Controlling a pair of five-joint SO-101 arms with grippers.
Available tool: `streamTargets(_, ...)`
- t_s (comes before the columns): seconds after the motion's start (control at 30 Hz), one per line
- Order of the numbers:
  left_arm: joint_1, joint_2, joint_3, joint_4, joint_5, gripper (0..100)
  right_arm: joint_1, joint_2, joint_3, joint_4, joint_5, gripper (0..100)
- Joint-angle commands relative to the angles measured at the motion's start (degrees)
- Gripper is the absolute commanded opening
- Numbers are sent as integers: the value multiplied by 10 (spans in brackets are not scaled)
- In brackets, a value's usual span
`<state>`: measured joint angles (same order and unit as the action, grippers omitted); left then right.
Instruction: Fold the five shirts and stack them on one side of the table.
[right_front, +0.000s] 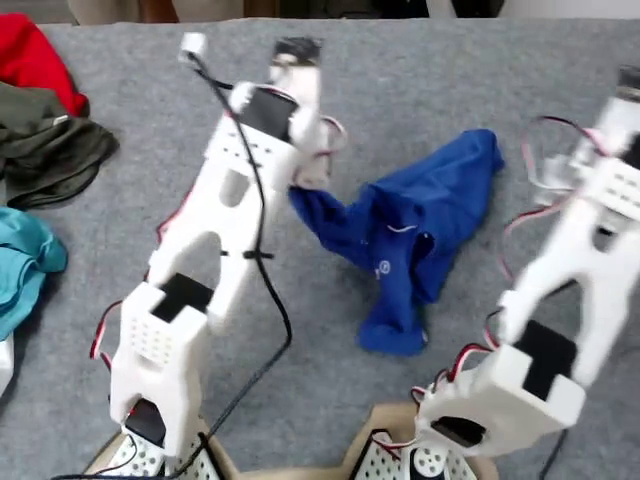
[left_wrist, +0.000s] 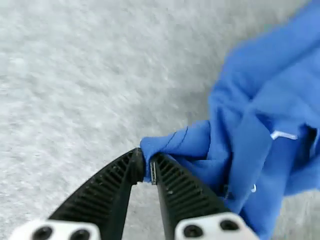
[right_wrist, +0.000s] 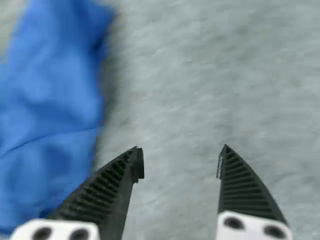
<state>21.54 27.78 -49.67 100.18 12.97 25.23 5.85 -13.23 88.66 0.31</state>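
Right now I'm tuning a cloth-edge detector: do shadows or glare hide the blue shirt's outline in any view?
High view: even light, no glare, only a faint shadow under the blue shirt. Left wrist view: folds are shaded near the left gripper, shut on a shirt corner, outline plain. Right wrist view: a soft shadow band borders the shirt, beside the open right gripper.

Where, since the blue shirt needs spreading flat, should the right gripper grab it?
Probably the bunched end of the blue shirt nearest the right gripper, from its own side: the left gripper pinches the opposite corner, so pulling apart spreads it.
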Motion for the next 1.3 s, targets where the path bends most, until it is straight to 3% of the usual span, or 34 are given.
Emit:
streamTargets(0.0, -40, -5, -30, 6, -4, 18, -91, -36, -27, 40, -52, 253)
streamTargets(0.27, -75, -5, -31, 6, -4, 18, -204, -11, 30, 32, -141, 253)
streamTargets(0.53, -87, -4, -35, 6, -12, 18, -206, 5, 124, 29, -153, 253)
streamTargets(0.8, -101, -4, -36, -31, -40, 18, -228, 5, 195, -33, -168, 253)
streamTargets(0.93, -117, -4, -41, -51, -40, 18, -231, 6, 230, -113, -168, 252)
streamTargets(1.0, -126, -4, -61, -49, -40, 18, -228, 6, 251, -161, -165, 225)
streamTargets(1.17, -160, -4, -121, -48, -40, 18, -229, 6, 293, -244, -164, 47)
streamTargets(1.27, -178, -4, -148, -48, -40, 18, -229, 6, 301, -272, -164, 10)
